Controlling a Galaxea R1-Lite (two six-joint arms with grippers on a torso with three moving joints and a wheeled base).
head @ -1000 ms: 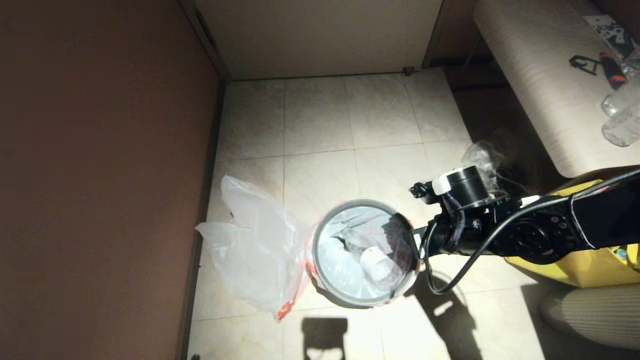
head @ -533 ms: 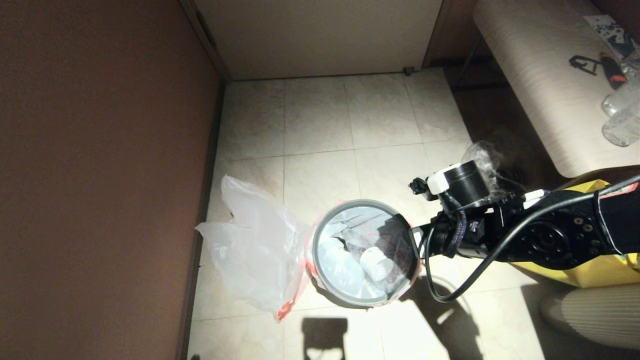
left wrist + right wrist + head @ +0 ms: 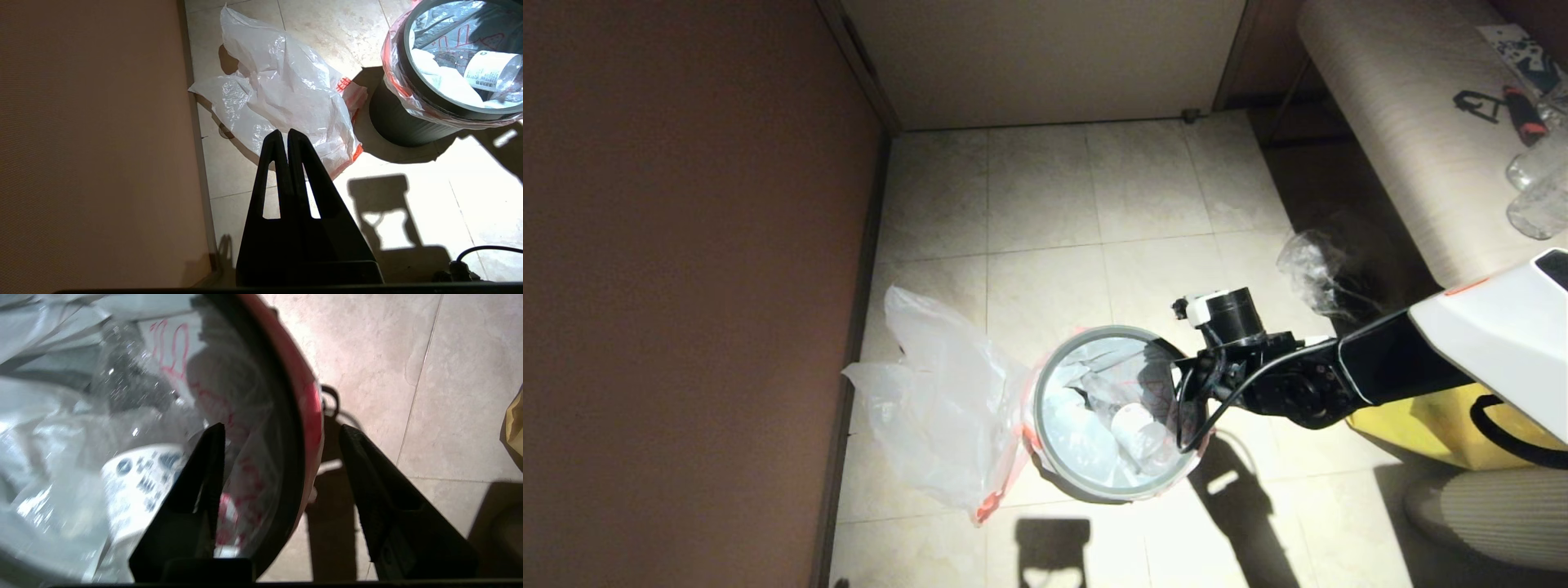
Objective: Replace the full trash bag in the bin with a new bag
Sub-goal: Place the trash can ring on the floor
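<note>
Bin (image 3: 1116, 412) stands on the floor directly under the right hand (image 3: 282, 433), still lined by the full trash bag (image 3: 245, 473). That hand is open and straddles the near rim: 1 finger sits inside against the printed plastic, the other outside the red-edged fold, so closing would likely pinch the bag's edge. New bag (image 3: 286, 94) lies crumpled to the left of the bin, just ahead of the left hand (image 3: 284, 136), which is closed, empty and nearer to it.
</note>
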